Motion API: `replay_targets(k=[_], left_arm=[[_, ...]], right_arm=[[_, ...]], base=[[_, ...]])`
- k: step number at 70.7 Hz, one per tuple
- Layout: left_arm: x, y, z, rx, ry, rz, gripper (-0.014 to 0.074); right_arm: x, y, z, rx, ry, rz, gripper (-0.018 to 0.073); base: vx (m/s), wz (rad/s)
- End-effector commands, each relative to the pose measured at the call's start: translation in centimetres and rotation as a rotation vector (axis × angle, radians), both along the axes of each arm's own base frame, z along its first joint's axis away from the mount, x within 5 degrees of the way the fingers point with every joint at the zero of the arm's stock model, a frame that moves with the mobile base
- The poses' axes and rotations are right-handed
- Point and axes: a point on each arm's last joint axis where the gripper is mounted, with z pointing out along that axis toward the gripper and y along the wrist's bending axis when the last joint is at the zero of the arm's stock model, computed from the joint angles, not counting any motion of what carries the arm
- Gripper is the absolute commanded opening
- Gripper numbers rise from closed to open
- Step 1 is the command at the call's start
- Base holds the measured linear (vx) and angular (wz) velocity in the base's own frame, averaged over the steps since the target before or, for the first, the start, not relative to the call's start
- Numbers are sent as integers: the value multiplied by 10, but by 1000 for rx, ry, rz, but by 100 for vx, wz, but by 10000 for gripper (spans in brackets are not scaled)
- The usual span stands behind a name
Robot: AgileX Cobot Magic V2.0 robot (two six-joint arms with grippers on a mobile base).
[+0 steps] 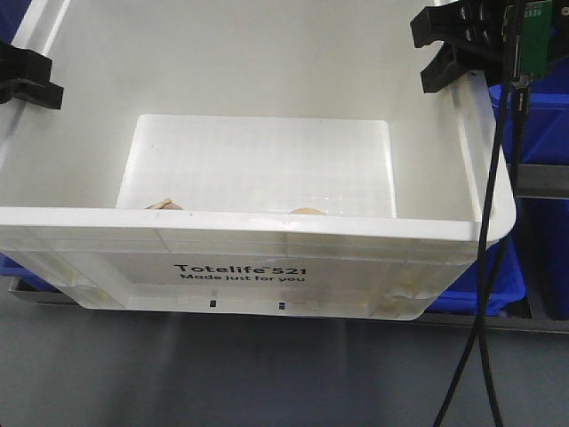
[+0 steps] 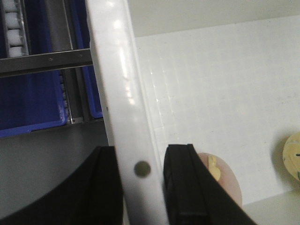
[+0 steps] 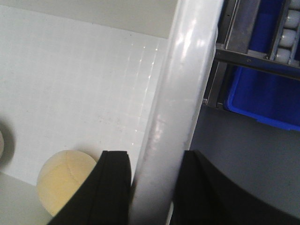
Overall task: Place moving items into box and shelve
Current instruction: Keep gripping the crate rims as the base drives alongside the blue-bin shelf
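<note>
The white box (image 1: 258, 236) with the black "Totelife 521" print fills the front view, held between both arms. In the left wrist view my left gripper (image 2: 143, 183) straddles the box's left rim (image 2: 119, 93), one black finger (image 2: 105, 187) outside and one inside, shut on it. My right gripper (image 3: 154, 187) clamps the right rim (image 3: 187, 79) the same way. Two moving items lie on the box floor by the near wall: a greyish-pink plush (image 2: 227, 180) partly hidden behind my left inner finger, and a yellow plush (image 3: 61, 180) beside my right inner finger. Only their tops (image 1: 307, 211) show over the near wall.
Blue plastic bins (image 1: 542, 124) sit on a metal rack (image 1: 542, 182) behind and to the right of the box, and more blue bins (image 2: 33, 103) on the left. Black cables (image 1: 489, 267) hang down at the right. Grey floor lies below.
</note>
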Motion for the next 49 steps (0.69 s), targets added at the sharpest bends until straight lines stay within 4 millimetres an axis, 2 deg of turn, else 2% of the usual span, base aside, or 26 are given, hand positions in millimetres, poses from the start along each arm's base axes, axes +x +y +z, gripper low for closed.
replay_targets(k=[1,28,49], left_arm=[[-7,-3,28,-52,-174,1,-17],[-7,-3,28,-52,-174,1,-17],[-7,-3,28,-53,-174,0,-17]], right_arm=[[-15,-3,27,36,-114,29,-12],[-15,-3,27,36,-114,29,-12],[-15,-3,28,35,-115,28,-12]], base=[[16,24],[20,19],[24,4]])
